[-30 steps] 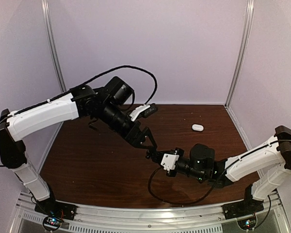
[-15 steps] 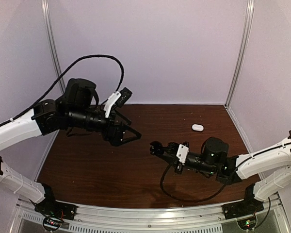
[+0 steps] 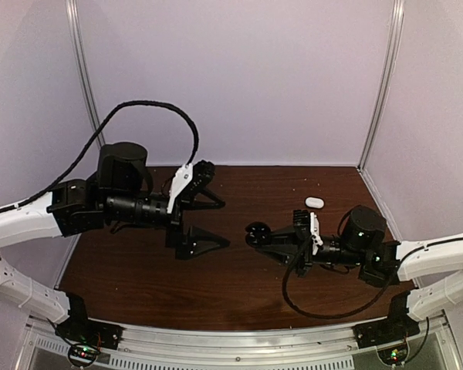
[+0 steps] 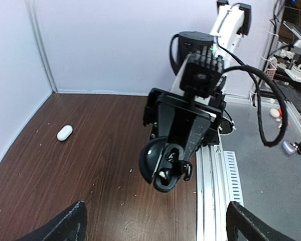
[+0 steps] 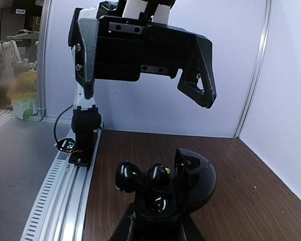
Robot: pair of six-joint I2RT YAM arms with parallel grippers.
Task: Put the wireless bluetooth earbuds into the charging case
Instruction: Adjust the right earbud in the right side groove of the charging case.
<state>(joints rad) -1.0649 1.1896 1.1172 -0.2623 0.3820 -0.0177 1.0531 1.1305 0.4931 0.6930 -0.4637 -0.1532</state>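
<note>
My right gripper (image 3: 272, 240) is shut on a black round hinged case (image 3: 256, 231) and holds it above the table with its lid (image 5: 195, 181) open. Two glossy black earbuds (image 5: 128, 175) stand side by side, poking out of the case's hollows. The case also shows in the left wrist view (image 4: 163, 168). A small white oval charging case (image 3: 314, 202) lies shut on the table at the back right, far from both grippers, and also shows in the left wrist view (image 4: 64, 132). No white earbuds are in view. My left gripper (image 3: 224, 223) is wide open and empty, facing the black case from the left.
The dark wood table (image 3: 216, 285) has pale walls on three sides and a metal rail (image 3: 239, 343) along the near edge. A black cable (image 3: 309, 308) loops under the right arm. Small pale crumbs (image 4: 121, 186) dot the table.
My left gripper has drawn back to the left, away from the black case, and its jaws have stayed wide open. My right gripper has moved up and slightly right, still holding the case.
</note>
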